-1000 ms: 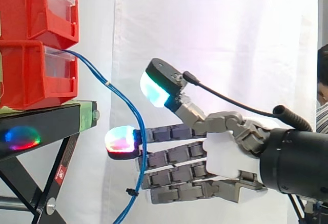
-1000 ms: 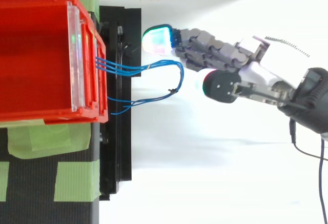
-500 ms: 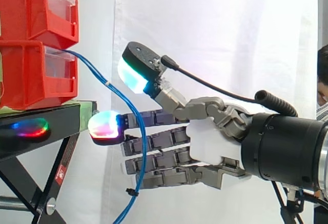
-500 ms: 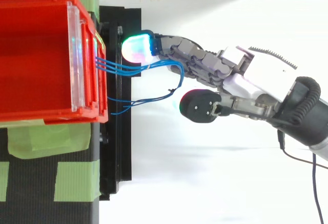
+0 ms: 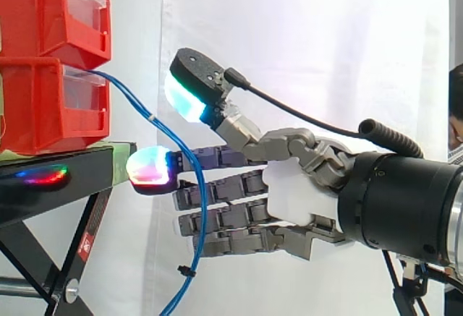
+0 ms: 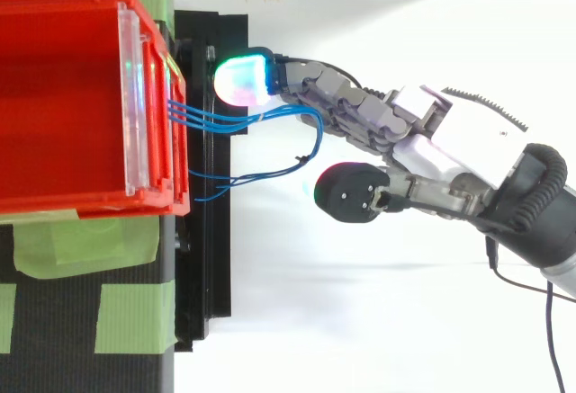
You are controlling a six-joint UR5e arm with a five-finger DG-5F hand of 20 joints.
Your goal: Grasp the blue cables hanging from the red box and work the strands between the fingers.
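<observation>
Blue thin cable strands (image 5: 155, 120) droop from the red plastic box (image 5: 43, 106) at upper left, hanging downward across the level, straight fingers (image 5: 231, 218) of the grey robot hand (image 5: 296, 200) at centre. From above, their loop (image 6: 313, 132) sits between fingers and thumb (image 6: 349, 192). The hand is spread wide, clasping nothing.

hand (image 5: 296, 197): come left, toward the bins (image 5: 51, 106);
cables (image 5: 123, 92): now crossing its fingers (image 5: 231, 186), thumb above
</observation>
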